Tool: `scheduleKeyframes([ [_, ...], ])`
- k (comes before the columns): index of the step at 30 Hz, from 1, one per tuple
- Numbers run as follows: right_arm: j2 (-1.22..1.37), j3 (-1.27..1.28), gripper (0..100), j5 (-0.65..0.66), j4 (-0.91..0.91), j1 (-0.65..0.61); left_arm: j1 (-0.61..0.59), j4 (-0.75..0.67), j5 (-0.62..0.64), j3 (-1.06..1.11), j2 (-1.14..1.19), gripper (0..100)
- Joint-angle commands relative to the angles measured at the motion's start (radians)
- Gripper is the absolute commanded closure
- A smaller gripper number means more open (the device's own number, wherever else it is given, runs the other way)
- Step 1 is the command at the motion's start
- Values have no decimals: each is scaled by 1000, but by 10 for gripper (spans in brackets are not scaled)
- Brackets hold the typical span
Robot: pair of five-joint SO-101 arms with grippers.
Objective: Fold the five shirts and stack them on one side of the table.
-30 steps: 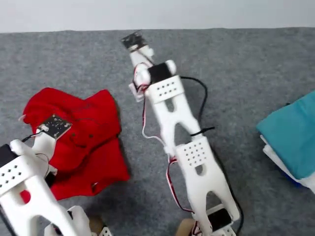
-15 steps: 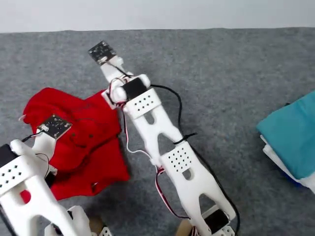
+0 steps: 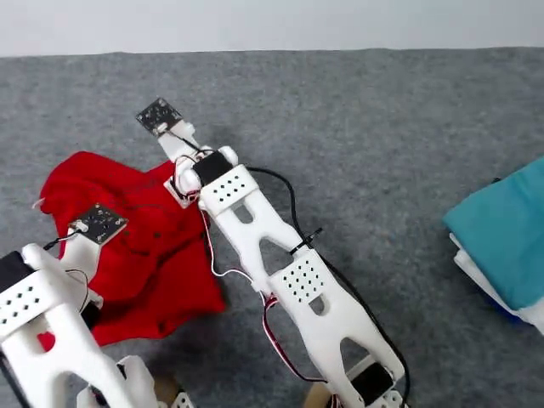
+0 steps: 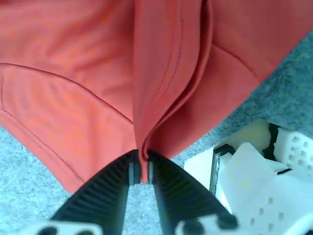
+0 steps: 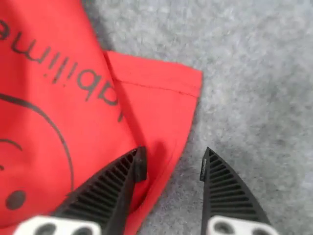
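Right gripper (image 5: pixel 168 166) has swung to a corner of the red shirt (image 3: pixel 144 246), jaws part open. Left gripper (image 4: pixel 141 169) pinches a fold of it. A two-handed spread looks ready to begin.

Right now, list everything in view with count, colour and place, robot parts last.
red shirt: one, red, crumpled on the table's left side
stack of folded shirts: one, teal on top, white and blue beneath, at the table's right edge
table: one, grey covering
left end effector: one, black fingers, shut on a fold of the red shirt
right end effector: one, black fingers, open over the red shirt's corner
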Motion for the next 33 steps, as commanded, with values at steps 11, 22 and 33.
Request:
scheduleKeyframes([
  [11,-18,15,977,-2,-15,7,-8,11,-5,-5,-25,998],
  [22,-131,-183,989,-2,209,147,-6,11,-5,-12,-25,998],
  [33,-176,-330,989,-6,513,260,-2,3,-5,-19,-25,998],
])
